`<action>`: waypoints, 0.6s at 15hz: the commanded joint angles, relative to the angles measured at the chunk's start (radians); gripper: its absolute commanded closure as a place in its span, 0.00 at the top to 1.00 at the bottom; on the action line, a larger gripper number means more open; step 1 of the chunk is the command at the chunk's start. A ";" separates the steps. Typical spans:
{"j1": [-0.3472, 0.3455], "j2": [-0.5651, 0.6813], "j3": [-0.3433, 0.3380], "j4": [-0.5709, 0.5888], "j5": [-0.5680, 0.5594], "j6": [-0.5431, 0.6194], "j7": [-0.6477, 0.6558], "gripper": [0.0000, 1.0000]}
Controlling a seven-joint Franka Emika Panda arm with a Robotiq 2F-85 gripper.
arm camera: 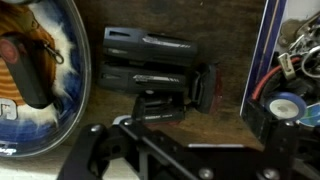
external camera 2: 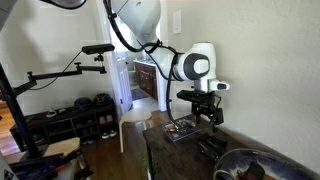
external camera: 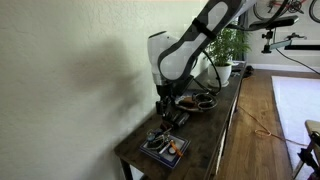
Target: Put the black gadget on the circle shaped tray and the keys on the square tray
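Circle shaped tray [arm camera: 80, 60] sits left of gripper [arm camera: 175, 140], other clutter already on it. Black gadget [arm camera: 150, 62] lies flat on table [arm camera: 228, 50] dead ahead of the wide-open, empty jaws, probably lined up for a pick. Square tray [arm camera: 264, 50] is right; keys [arm camera: 297, 50] seem inside it.

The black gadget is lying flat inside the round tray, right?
No. The black gadget lies flat on the wooden table, between the circle shaped tray and the square tray, not inside either one. The wrist view shows it.
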 commanded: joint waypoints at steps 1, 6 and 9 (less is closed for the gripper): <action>0.046 0.019 -0.037 0.005 -0.032 0.028 0.050 1.00; 0.066 0.043 -0.055 0.004 -0.059 0.046 0.054 1.00; 0.067 0.063 -0.061 0.010 -0.071 0.056 0.052 1.00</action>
